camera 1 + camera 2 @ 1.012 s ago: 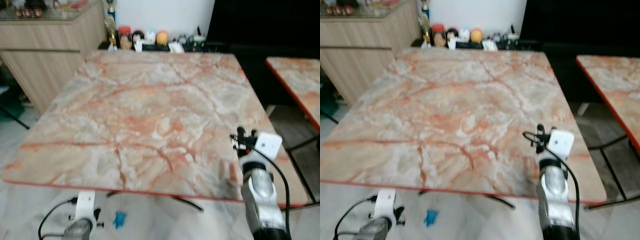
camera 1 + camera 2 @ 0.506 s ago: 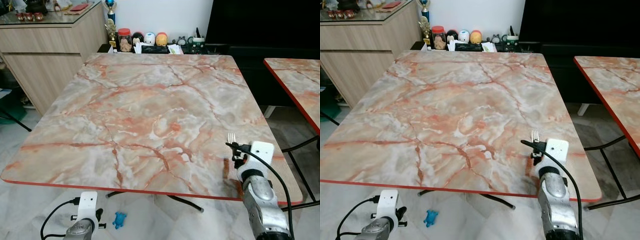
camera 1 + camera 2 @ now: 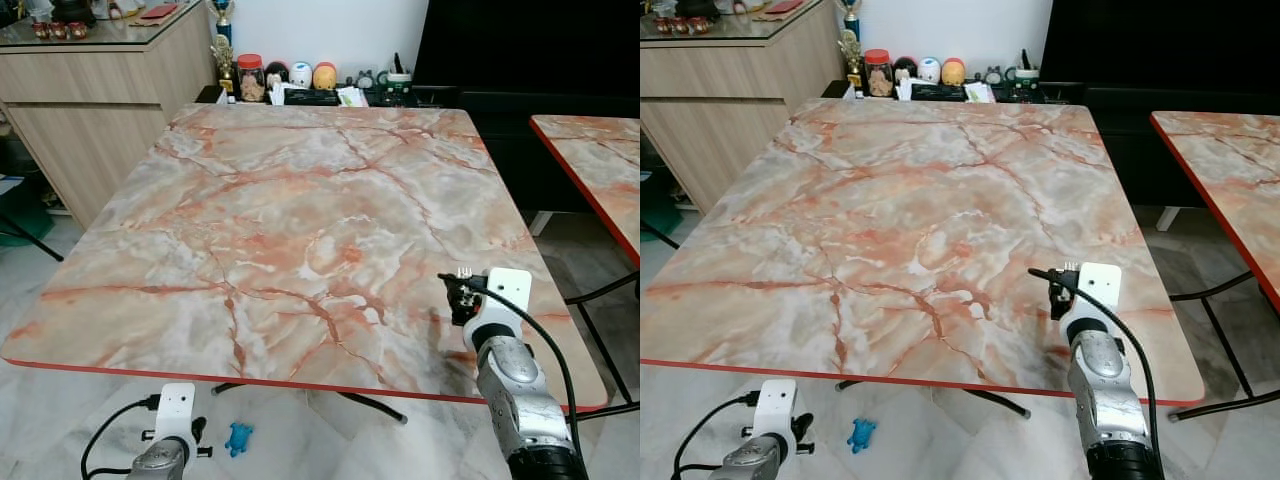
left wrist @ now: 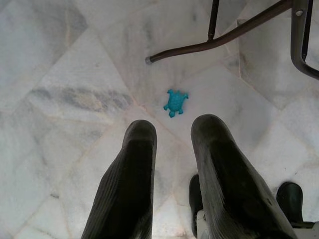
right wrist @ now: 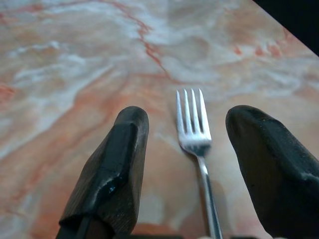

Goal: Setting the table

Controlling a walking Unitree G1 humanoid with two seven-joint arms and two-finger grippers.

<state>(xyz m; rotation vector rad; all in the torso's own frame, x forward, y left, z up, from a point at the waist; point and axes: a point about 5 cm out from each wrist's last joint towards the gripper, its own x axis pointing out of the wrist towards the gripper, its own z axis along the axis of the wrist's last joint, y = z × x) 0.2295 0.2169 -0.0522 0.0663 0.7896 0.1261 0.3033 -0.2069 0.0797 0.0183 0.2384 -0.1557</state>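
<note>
A silver fork (image 5: 193, 129) lies tines forward on the pink marble table (image 3: 300, 200), near its right front corner. My right gripper (image 5: 192, 119) is open around it, one black finger (image 5: 124, 149) on each side, neither touching it. In the head views the right gripper (image 3: 462, 295) sits low over the table with the fork's tines (image 3: 463, 272) just showing past it. My left gripper (image 4: 177, 124) hangs open below the table's front edge, over the floor, with nothing between its fingers.
A second marble table (image 3: 600, 160) stands to the right across a narrow gap. A wooden cabinet (image 3: 90, 110) is at the back left, and jars and figurines (image 3: 300, 78) line a low shelf behind the table. A teal toy turtle (image 4: 175, 102) lies on the floor by the table's metal legs (image 4: 224, 37).
The right gripper has dropped lower and moved slightly left over the table. The fork's tines, which showed past it half a second ago, still show just past it.
</note>
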